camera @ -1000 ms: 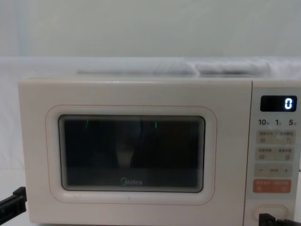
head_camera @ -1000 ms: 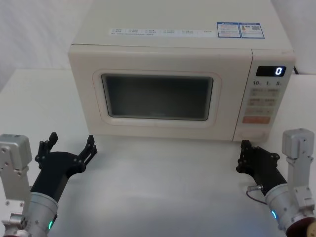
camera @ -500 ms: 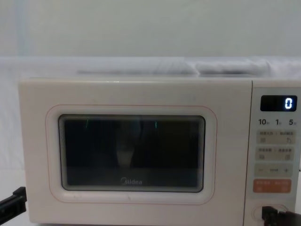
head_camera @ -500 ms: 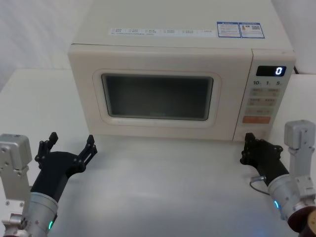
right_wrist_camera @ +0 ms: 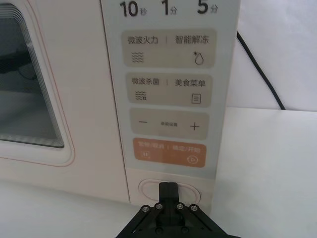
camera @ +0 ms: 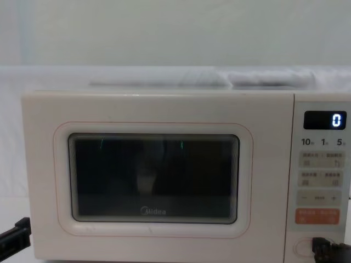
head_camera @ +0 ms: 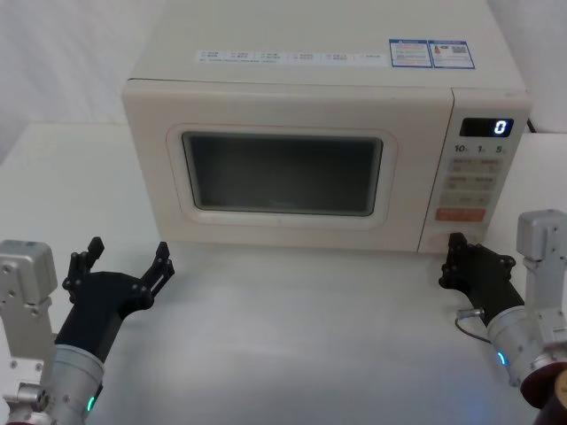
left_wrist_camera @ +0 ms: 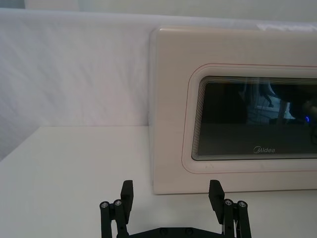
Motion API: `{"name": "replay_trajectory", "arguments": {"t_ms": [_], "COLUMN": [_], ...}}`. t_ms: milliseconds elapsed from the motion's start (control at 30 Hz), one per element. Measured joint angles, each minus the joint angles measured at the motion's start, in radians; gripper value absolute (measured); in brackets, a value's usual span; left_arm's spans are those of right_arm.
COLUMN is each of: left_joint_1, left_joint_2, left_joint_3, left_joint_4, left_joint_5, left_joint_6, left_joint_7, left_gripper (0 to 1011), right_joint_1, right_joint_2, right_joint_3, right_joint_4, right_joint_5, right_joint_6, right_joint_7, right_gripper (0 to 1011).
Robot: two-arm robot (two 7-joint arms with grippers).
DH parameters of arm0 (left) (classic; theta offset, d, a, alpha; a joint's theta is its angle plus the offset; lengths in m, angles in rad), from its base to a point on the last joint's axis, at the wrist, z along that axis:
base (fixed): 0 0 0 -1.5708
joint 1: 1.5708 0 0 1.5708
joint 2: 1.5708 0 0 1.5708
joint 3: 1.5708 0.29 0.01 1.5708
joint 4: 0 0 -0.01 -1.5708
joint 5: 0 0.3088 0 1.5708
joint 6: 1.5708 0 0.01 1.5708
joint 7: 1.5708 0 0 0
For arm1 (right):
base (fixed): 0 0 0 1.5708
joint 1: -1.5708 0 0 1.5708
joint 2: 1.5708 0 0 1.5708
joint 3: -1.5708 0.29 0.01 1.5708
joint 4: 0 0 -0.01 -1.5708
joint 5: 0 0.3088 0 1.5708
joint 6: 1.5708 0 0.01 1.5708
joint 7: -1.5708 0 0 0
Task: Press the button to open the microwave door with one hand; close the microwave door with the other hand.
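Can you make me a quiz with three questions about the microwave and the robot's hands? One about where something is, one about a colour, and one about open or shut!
1. Where is the right gripper?
A. On top of the microwave
B. Right in front of the button at the bottom of the control panel
C. At the door's window

2. What colour is the wide key just above the button?
A. Orange
B. Green
C. Blue

3. How is the microwave door?
A. Wide open
B. Taken off
C. Shut

Answers:
1. B: the right wrist view shows its dark fingertips shut together at the pill-shaped button.
2. A: the orange key sits between the minus-plus key and the button.
3. C: the door lies flush with the front in the chest view, while the left gripper waits open above the table near the door's left corner.
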Motion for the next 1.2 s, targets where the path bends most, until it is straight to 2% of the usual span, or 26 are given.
{"name": "replay_trajectory", "arguments": {"t_ms": [1200], "left_joint_1": [0.000], "left_joint_2": [0.000], "left_joint_3": [0.000], "left_joint_4": [0.000], "left_joint_5": [0.000], "left_joint_6": [0.000], "left_joint_7": [0.000], "left_gripper": [1001], "right_joint_1": [0.048], "right_joint_2": [-0.018], "right_joint_3": [-0.003], "right_joint_4": [0.070], "right_joint_5": [-0.012], "right_joint_6": [-0.010], "right_joint_7": [-0.006], "right_gripper": [0]}}
